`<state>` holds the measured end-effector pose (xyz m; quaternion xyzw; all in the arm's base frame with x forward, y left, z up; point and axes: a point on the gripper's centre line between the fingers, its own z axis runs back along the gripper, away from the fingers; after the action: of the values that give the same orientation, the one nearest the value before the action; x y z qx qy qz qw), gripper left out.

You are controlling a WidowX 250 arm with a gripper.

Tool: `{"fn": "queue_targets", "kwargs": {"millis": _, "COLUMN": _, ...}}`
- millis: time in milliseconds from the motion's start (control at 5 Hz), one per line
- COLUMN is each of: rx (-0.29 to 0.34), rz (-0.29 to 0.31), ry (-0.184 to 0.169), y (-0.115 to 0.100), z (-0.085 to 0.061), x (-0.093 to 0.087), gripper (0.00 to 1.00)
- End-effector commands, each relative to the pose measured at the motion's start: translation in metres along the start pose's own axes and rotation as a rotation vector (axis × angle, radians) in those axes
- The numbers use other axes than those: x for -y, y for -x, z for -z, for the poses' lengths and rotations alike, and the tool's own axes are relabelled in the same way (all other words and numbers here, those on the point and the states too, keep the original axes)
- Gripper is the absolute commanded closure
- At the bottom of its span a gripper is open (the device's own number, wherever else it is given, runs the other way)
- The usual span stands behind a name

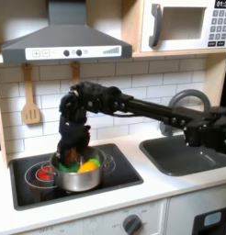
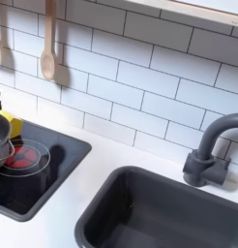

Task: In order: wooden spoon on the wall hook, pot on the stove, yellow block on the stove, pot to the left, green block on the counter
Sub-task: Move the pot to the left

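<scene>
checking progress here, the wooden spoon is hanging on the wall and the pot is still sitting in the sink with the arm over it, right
Not quite. The pot is on the stove, not in the sink, which holds nothing in the first exterior view. The rest stands: the wooden spoon hangs on the tiled wall, and the arm reaches down over the pot, its end effector at the pot's opening.

Toy kitchen behind my reach: white brick-tiled wall (image 1: 124, 87), seen in both exterior views; grey extractor hood (image 1: 64, 41) above; microwave (image 1: 184, 26) set in wooden cabinetry at the first exterior view's upper right; white worktop (image 2: 77, 145); grey curved faucet (image 2: 210, 150) beside the basin; cabinet front with knob (image 1: 132, 223) below
</scene>
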<state>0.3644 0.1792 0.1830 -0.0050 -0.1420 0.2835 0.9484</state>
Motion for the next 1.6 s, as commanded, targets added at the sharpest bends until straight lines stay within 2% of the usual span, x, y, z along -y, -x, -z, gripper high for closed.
{"fn": "queue_targets", "kwargs": {"millis": 0, "rx": 0.014, "rz": 0.157, "ry": -0.001, "y": 0.007, "z": 0.007, "x": -0.002, "gripper": 0.0}}
{"fn": "queue_targets", "kwargs": {"millis": 200, "rx": -0.012, "rz": 0.203, "ry": 0.002, "y": 0.017, "z": 0.019, "x": -0.005, "gripper": 0.0}}
{"fn": "queue_targets", "kwargs": {"millis": 400, "rx": -0.005, "rz": 0.222, "ry": 0.001, "y": 0.019, "z": 0.016, "x": -0.007, "gripper": 0.0}}
{"fn": "queue_targets", "kwargs": {"millis": 600, "rx": 0.021, "rz": 0.232, "ry": 0.013, "y": 0.009, "z": 0.003, "x": -0.007, "gripper": 0.0}}
{"fn": "queue_targets", "kwargs": {"millis": 800, "rx": 0.038, "rz": 0.244, "ry": 0.007, "y": 0.006, "z": -0.003, "x": -0.009, "gripper": 0.0}}
{"fn": "queue_targets", "kwargs": {"millis": 1000, "rx": 0.042, "rz": 0.263, "ry": 0.004, "y": 0.005, "z": 0.0, "x": -0.008, "gripper": 0.0}}
{"fn": "queue_targets", "kwargs": {"millis": 1200, "rx": 0.008, "rz": 0.257, "ry": -0.013, "y": 0.011, "z": 0.011, "x": -0.013, "gripper": 0.0}}
{"fn": "queue_targets", "kwargs": {"millis": 1400, "rx": 0.001, "rz": 0.254, "ry": -0.025, "y": 0.013, "z": 0.016, "x": -0.021, "gripper": 0.0}}
